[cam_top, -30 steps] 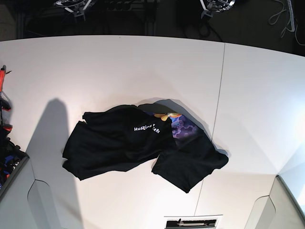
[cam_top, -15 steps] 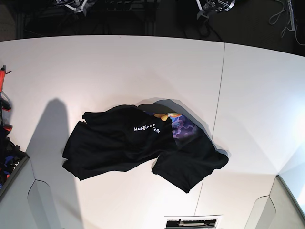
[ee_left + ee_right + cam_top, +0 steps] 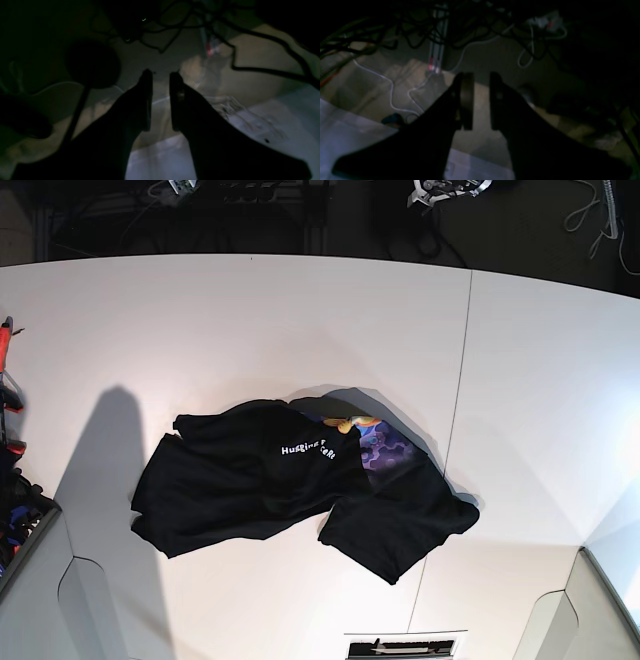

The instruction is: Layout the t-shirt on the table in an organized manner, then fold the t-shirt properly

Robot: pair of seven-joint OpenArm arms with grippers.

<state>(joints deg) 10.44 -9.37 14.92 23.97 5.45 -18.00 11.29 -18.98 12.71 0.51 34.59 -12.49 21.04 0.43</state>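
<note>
The black t-shirt (image 3: 250, 485) lies crumpled in the middle of the white table (image 3: 250, 320). Its white lettering (image 3: 306, 449) and part of the orange sun on the purple-blue patch (image 3: 380, 446) show. My left gripper (image 3: 161, 73) hangs off the table's far edge over a dim floor, its fingers a narrow gap apart with nothing between them. My right gripper (image 3: 480, 75) is likewise narrowly open and empty over the floor. In the base view only bits of both arms show at the top edge, far from the shirt.
A thin dark seam (image 3: 460, 380) runs down the table right of the shirt. Cut-out corners sit at the front left (image 3: 60, 580) and front right (image 3: 580, 580). Cables (image 3: 460, 37) lie on the floor beyond the far edge. Red and blue items (image 3: 8, 380) sit at the left edge.
The arm parts at the top edge of the base view have drawn further back, almost out of view. The t-shirt has not moved.
</note>
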